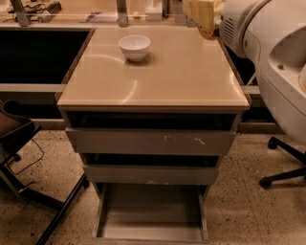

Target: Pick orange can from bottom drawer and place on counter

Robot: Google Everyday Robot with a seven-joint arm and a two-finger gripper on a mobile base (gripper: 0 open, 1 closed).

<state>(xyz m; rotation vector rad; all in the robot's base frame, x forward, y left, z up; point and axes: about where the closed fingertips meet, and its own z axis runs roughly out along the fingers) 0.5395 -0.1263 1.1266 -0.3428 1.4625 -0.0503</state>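
Observation:
The counter (167,72) is a glossy beige slab on the grey drawer cabinet. The bottom drawer (150,213) is pulled out near the floor, and its flat grey floor is bare. My gripper (203,14) is high at the top right, above the counter's far right corner. Its beige fingers are closed around the orange can (207,32). Only a small orange-brown sliver of the can shows below them. My bulky white arm (267,48) fills the right side and hides what lies behind it.
A white bowl (135,47) stands on the counter's far left part. Two upper drawers (150,142) are slightly open. A long desk with metal posts (122,12) runs behind. A dark chair (14,134) is at the left. A wheeled chair base (282,165) is at the right.

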